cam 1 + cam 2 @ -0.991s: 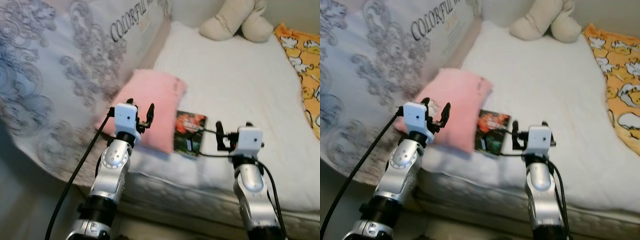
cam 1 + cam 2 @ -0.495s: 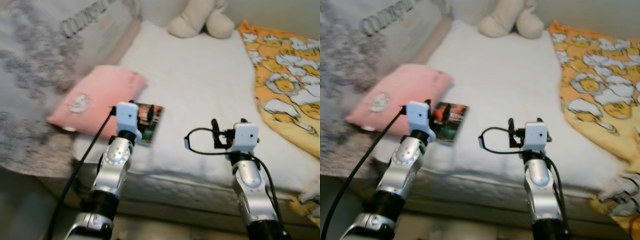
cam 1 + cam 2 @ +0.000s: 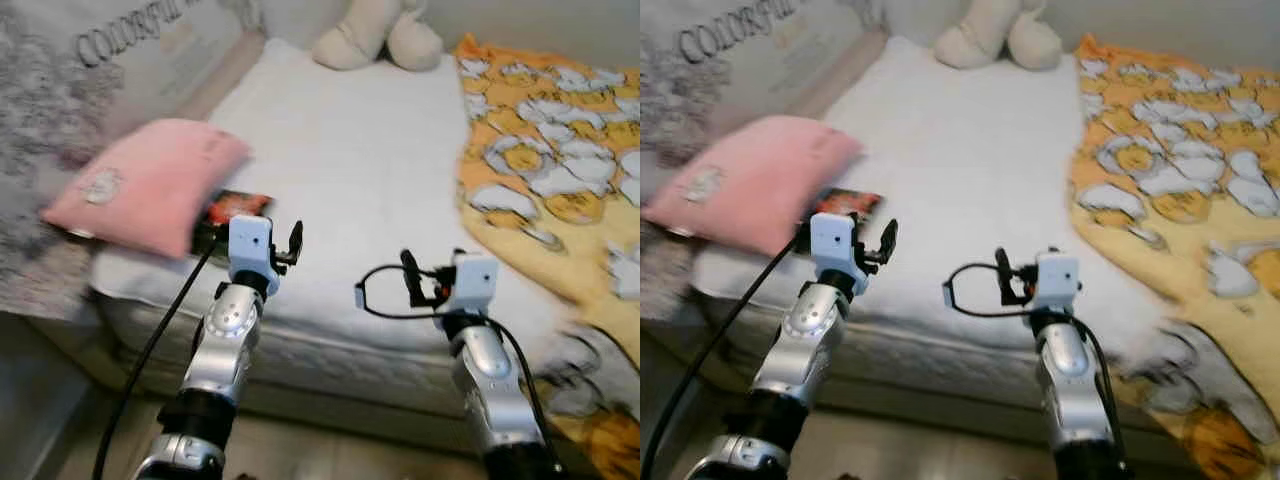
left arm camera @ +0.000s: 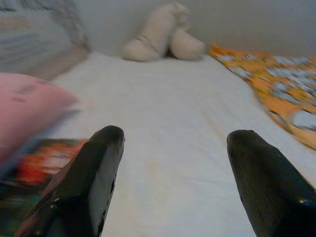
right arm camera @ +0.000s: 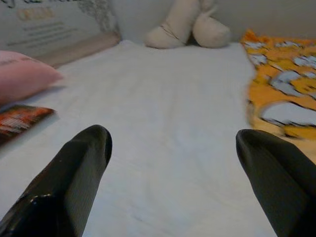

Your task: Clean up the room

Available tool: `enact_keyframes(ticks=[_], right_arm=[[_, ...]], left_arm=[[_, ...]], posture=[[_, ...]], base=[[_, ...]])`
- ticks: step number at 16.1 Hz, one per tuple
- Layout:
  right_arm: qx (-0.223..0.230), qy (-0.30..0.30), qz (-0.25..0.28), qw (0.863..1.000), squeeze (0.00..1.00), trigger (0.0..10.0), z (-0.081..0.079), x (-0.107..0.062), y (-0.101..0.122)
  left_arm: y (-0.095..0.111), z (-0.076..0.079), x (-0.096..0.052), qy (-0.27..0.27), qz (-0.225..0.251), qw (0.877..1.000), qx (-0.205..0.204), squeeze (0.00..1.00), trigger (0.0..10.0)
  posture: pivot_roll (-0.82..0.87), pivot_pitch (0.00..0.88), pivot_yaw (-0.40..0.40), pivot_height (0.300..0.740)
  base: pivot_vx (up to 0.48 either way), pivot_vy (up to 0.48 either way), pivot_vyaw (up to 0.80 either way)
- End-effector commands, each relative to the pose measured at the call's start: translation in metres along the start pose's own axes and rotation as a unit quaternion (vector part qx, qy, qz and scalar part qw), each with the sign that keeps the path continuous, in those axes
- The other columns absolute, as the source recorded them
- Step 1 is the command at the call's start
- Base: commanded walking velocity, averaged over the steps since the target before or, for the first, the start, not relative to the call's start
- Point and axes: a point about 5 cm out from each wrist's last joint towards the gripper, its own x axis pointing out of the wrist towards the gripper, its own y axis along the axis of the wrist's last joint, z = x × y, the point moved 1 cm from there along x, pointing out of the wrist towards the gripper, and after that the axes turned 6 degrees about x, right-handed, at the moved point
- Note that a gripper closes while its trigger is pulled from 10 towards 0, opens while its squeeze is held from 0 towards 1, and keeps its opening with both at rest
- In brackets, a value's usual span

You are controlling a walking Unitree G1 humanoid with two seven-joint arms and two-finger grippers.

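A pink pillow [image 3: 140,195] lies at the left edge of the white mattress [image 3: 370,170], its corner over a dark, orange-printed book [image 3: 228,210]. A beige plush toy [image 3: 375,35] sits at the far end by the wall. An orange-and-white patterned blanket [image 3: 560,150] covers the bed's right side and hangs over the near corner. My left gripper [image 3: 285,245] is held up at the near bed edge, just right of the book, open and empty [image 4: 175,136]. My right gripper [image 3: 430,268] hovers over the near edge further right, also open and empty [image 5: 173,136].
A grey patterned duvet [image 3: 40,110] with printed lettering is heaped along the bed's left side. The mattress front drops to a pale floor [image 3: 320,450] below my arms. The picture is blurred at the right, near the blanket's hanging corner.
The whole view has swung right: pillow and book now sit further left and more blanket shows. Both grippers stay raised and open, holding nothing.
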Motion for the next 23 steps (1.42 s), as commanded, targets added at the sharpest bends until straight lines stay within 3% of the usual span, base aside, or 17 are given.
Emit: enact_keyframes(ticks=[1,3,6,8,10,11,15,23], right_arm=[[-0.022,-0.006,-0.010,1.000,1.00,10.0,0.006,0.001,-0.001],[-0.037,-0.013,-0.032,0.999,0.00,10.0,0.009,0.001,-0.006],[-0.039,-0.008,-0.036,0.999,0.00,10.0,0.009,-0.001,-0.008],[-0.032,-0.007,-0.040,0.999,0.00,10.0,0.009,-0.004,-0.012],[-0.021,-0.010,-0.048,0.999,0.00,10.0,0.009,-0.006,-0.015],[0.005,-0.019,-0.058,0.998,0.00,10.0,0.009,-0.007,-0.018],[-0.006,-0.008,-0.047,0.999,0.00,10.0,0.007,-0.006,-0.014],[-0.037,0.003,-0.051,0.998,0.00,10.0,0.004,-0.002,-0.015]], left_arm=[[0.004,0.005,0.003,-0.014,0.004,1.000,0.009,0.00,10.0],[0.002,0.005,0.002,-0.015,0.000,1.000,0.011,0.00,10.0],[0.000,0.005,0.004,-0.008,-0.006,1.000,0.011,0.00,10.0],[-0.009,0.001,0.008,0.001,-0.044,0.998,0.035,0.00,10.0],[-0.011,-0.002,0.008,0.001,-0.047,0.998,0.037,0.00,10.0],[-0.013,-0.007,0.009,0.008,-0.056,0.998,0.035,0.00,10.0],[-0.016,-0.012,0.014,0.010,-0.071,0.997,0.034,0.00,10.0],[-0.012,-0.009,0.021,-0.008,-0.061,0.997,0.054,0.00,10.0]], posture=[[-0.05,0.000,0.023,0.740],[-0.05,0.000,0.023,0.740],[-0.05,0.000,0.023,0.740],[-0.05,0.000,0.025,0.740],[-0.05,0.000,0.026,0.740],[-0.05,0.000,0.029,0.740],[-0.06,0.000,0.027,0.740],[-0.06,0.000,0.030,0.740]], base=[[0.000,-0.469,0.00],[0.000,-0.469,-0.32],[0.000,-0.469,-0.64],[0.000,0.000,-0.66],[0.000,0.000,-0.69],[0.000,0.000,-0.70],[0.000,0.000,-0.71],[0.000,0.464,-0.07]])
